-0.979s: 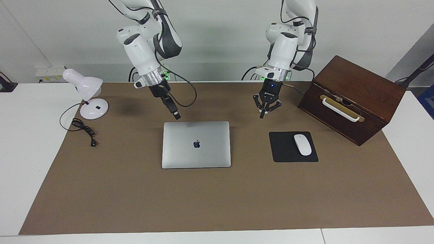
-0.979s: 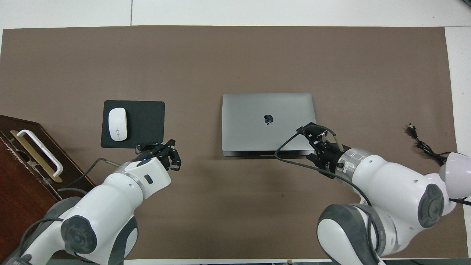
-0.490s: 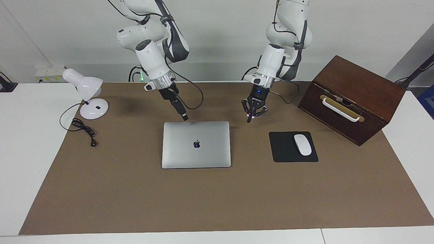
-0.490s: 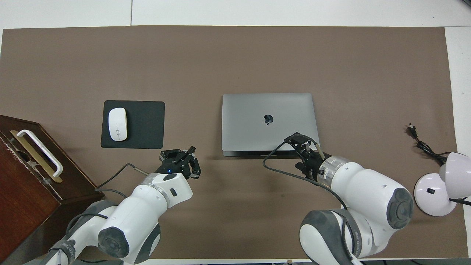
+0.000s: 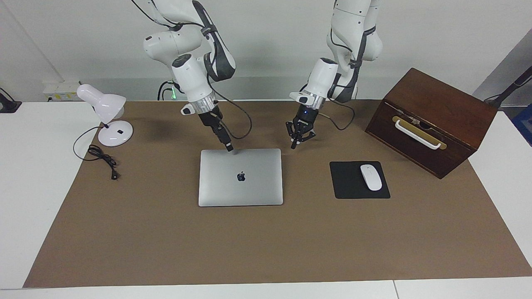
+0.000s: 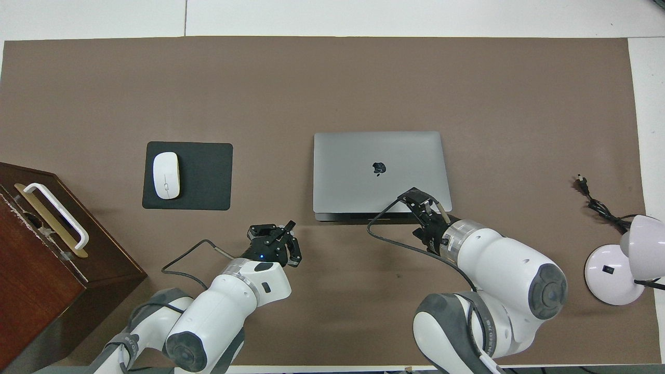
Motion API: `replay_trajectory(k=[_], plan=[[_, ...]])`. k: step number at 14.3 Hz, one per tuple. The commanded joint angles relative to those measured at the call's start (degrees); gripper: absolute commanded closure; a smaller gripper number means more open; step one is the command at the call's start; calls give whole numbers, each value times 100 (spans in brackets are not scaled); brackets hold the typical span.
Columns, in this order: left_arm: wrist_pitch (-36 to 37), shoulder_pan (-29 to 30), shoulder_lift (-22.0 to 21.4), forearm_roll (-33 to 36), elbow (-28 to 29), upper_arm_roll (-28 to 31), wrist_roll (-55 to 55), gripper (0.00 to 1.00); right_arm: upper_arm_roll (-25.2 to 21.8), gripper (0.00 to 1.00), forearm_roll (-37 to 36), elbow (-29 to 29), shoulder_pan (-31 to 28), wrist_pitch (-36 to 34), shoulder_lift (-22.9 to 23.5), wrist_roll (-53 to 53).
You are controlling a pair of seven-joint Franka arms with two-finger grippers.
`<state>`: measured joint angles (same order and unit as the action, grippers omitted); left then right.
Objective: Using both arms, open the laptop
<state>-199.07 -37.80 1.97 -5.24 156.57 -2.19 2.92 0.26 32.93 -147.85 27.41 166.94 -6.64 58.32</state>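
Read as a clock from overhead, with 12 pointing away from the robots, a brown mat (image 6: 332,78) covers most of a white table (image 6: 415,15). A plain pale wall (image 5: 266,50) rises where the arms stand. The laptop (image 6: 363,150) lies flat and closed on the mat, logo up, a little toward 3 o'clock of the mat's middle. At its 9 o'clock is a black pad (image 6: 208,176) with a white mouse (image 6: 166,175) on it. Near 8 o'clock a dark wooden box (image 6: 31,270) with a white handle (image 6: 54,213) sits at the mat's edge. At 4 o'clock stands a white lamp (image 6: 608,275), its black cord (image 6: 597,202) trailing toward 3. The left gripper (image 5: 294,145) hangs low over bare mat at the laptop's 7 o'clock, clenched on nothing. The right gripper (image 5: 229,147) points down at the lid's 6 o'clock edge, about 5 o'clock of the logo. Whether it is clenched or released, or touches the lid, I cannot tell.
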Motion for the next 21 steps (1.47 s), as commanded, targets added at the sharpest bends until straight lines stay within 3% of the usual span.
replay_trajectory(k=[1,11,21], plan=[[-167,-149,67,-65,-12,87,25,100,0,0,161,28,37,172,136,-14],[-167,-342,734,5,-979,104,270,100,0,0,161,143,-34,356,303,-75],[-167,-281,1253,5,-1392,113,675,100,-9,0,170,143,-43,365,312,-102]])
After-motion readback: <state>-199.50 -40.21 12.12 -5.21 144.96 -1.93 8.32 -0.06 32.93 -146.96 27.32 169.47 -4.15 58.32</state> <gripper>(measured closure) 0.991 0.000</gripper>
